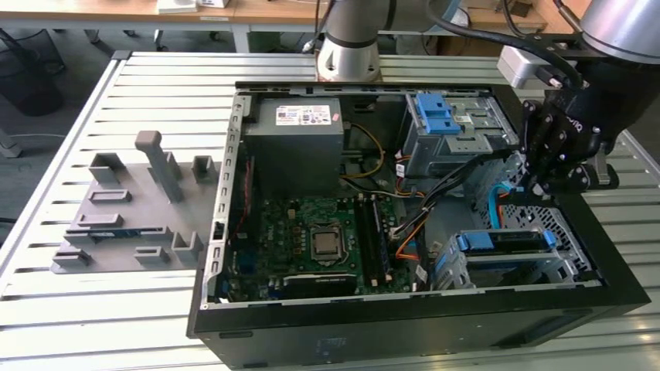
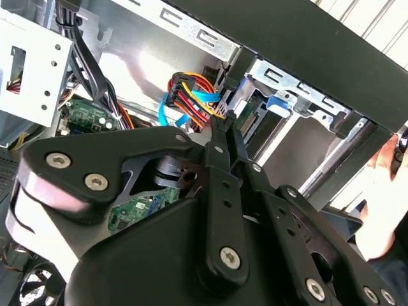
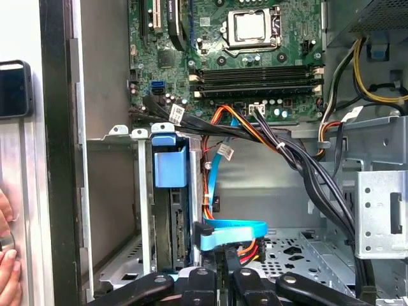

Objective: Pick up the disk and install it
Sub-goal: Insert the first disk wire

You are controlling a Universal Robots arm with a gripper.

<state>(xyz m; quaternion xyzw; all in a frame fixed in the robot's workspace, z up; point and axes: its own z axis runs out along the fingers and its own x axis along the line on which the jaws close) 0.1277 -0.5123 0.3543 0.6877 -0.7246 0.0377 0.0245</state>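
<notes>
The disk (image 1: pixel 502 242) sits upright in the lower drive cage (image 1: pixel 562 259) at the case's corner nearest the exterior view's right, its blue carrier bracket facing up. In the first wrist view the disk (image 3: pixel 176 233) stands edge-on in the cage slot under its blue bracket tab. In the second wrist view the disk (image 2: pixel 258 118) shows just beyond the fingertips. My gripper (image 1: pixel 542 185) hangs over the case's far-right side, a little away from the disk, between the two cages. Its fingers (image 2: pixel 224 137) are nearly closed, with what looks like cabling between them.
The open black case (image 1: pixel 413 325) holds a motherboard (image 1: pixel 320 239), a grey power-supply box (image 1: pixel 299 139) and an upper cage with a blue latch (image 1: pixel 438 116). Coloured cables (image 3: pixel 229 233) cross near the fingers. A grey fixture (image 1: pixel 134 209) lies outside. A hand (image 3: pixel 6 268) rests beside the case.
</notes>
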